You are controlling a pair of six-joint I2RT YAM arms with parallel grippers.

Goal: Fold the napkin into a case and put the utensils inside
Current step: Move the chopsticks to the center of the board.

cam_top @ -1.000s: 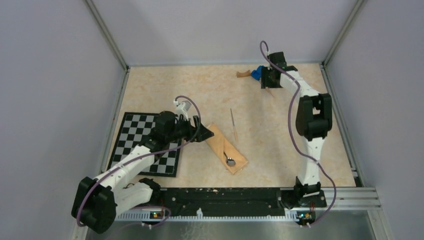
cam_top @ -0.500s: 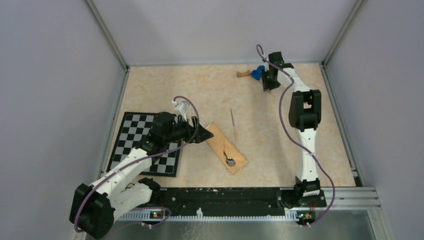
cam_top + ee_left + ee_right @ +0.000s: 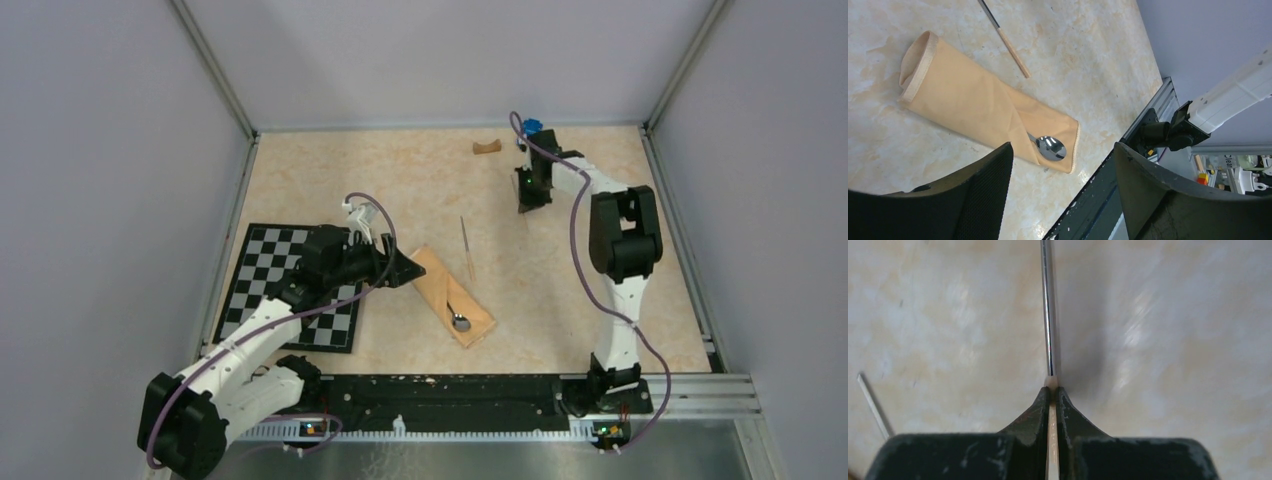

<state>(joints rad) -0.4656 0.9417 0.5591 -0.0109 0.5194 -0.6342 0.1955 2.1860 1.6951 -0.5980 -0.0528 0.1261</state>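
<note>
Lying folded, peach case [image 3: 973,107] shows spoon [image 3: 1050,148]; left gripper [image 3: 402,268] spread, right gripper [image 3: 1053,392] pinching rod [image 3: 1048,315].

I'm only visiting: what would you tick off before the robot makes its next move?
1. Right gripper shut on slim utensil: ok.
2. That utensil clear of the table: cannot tell.
3. Spoon tucked in the case: ok.
4. Case's far end looks open: ok.
5. Left gripper open beside the case: ok.
6. Second stick inside the case: not ok, it lies on the table.
</note>
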